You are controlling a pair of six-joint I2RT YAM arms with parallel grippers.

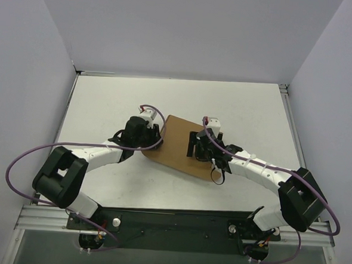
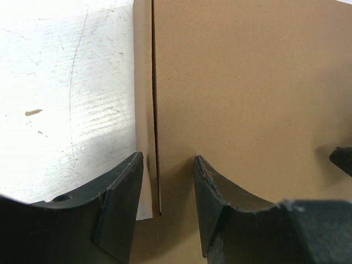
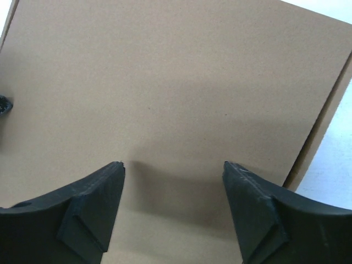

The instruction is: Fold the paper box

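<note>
Straddling smooth brown paper box (image 1: pixel 173 144) edge: left end effector (image 2: pixel 168 160), unclenched; over box top: right end effector (image 3: pixel 173 165), released.

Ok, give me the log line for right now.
box: on table | left gripper: open, astride box's left edge | right gripper: open, over box top, holding nothing

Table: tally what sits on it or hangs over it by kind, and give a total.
Brown paper box: 1
Black grippers: 2, the left gripper and the right gripper
Total: 3
</note>
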